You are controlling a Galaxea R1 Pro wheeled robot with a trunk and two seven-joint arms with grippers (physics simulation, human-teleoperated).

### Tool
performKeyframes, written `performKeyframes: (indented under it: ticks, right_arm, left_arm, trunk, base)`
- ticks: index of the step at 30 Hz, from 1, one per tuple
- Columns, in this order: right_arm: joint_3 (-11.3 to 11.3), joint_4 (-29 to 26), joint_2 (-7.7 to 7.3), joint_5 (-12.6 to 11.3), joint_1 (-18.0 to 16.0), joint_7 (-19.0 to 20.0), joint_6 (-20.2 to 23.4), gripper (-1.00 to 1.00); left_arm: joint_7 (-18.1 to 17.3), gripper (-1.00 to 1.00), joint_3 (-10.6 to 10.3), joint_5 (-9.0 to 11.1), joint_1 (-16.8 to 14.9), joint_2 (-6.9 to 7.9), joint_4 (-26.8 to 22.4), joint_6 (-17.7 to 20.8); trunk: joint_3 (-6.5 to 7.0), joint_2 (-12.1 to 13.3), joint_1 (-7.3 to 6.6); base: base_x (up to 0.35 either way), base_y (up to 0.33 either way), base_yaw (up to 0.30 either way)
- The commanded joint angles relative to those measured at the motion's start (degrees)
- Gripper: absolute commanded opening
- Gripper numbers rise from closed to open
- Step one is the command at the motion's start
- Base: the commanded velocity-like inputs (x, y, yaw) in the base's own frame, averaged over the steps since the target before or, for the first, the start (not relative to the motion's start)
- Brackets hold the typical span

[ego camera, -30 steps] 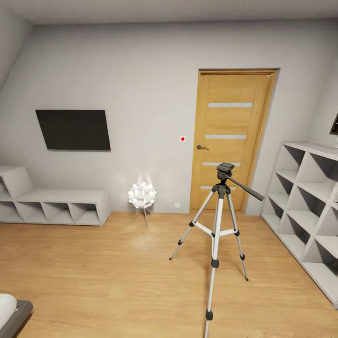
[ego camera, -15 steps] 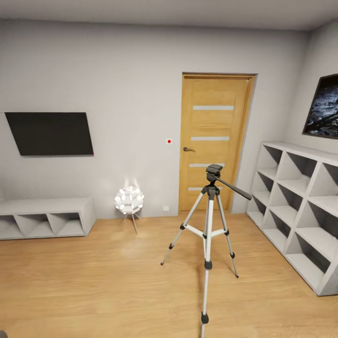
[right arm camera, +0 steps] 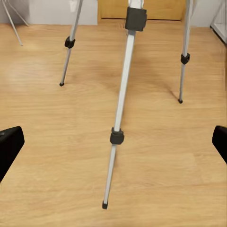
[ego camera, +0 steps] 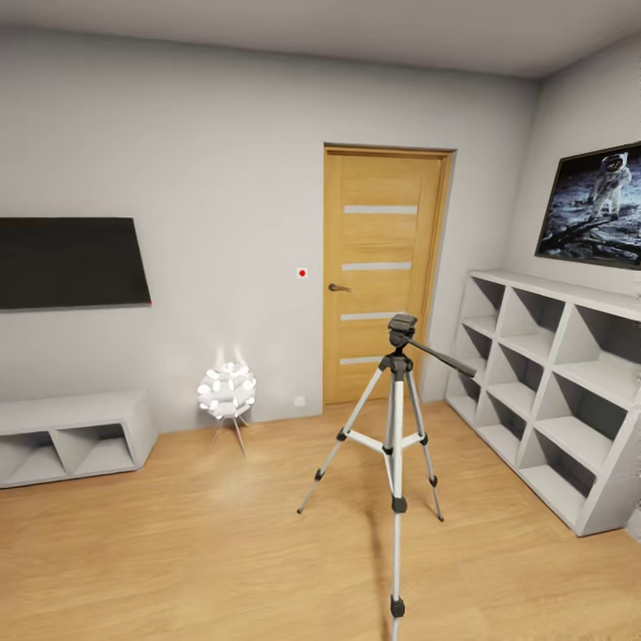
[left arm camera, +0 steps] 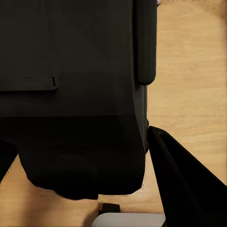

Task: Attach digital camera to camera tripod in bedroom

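Right pincer (right arm camera: 113, 142) spread apart over one camera tripod (ego camera: 396, 418) with three legs.

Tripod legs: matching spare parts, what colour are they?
Silver, with black joints and feet, on the camera tripod; clearest in the right wrist view.

head view panned right, astronaut picture (ego camera: 590, 206) revealed

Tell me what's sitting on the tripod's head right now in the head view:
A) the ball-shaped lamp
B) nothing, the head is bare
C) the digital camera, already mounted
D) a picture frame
B: the camera tripod stands on the wood floor in front of the door with its black head bare, only the pan handle sticking out to the side.
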Motion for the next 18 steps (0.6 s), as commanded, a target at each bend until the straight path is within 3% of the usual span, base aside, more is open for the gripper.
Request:
performKeyframes:
  ticks: [1, 7, 18]
  right_arm:
    - [-0.10, -0.06, 0.04, 0.55, 0.04, -0.09, -0.04, 1.00]
    - [-0.10, -0.06, 0.04, 0.55, 0.04, -0.09, -0.04, 1.00]
    - [-0.10, -0.06, 0.04, 0.60, 0.04, -0.09, -0.04, 1.00]
  left_arm:
    - [-0.24, -1.00, 0.51, -0.29, -0.07, -0.09, 0.23, -0.26]
    - [-0.24, -1.00, 0.52, -0.29, -0.07, -0.55, 0.23, -0.26]
    - [-0.24, -1.00, 0.52, -0.29, -0.07, -0.71, 0.24, -0.26]
  trunk:
    - [0.05, -0.03, 0.03]
    - [0.31, -0.03, 0.03]
    - [0.35, -0.03, 0.03]
  base:
    - [0.123, 0.297, -0.228]
    - [0.180, 0.129, -0.186]
    - [0.026, 0.007, -0.016]
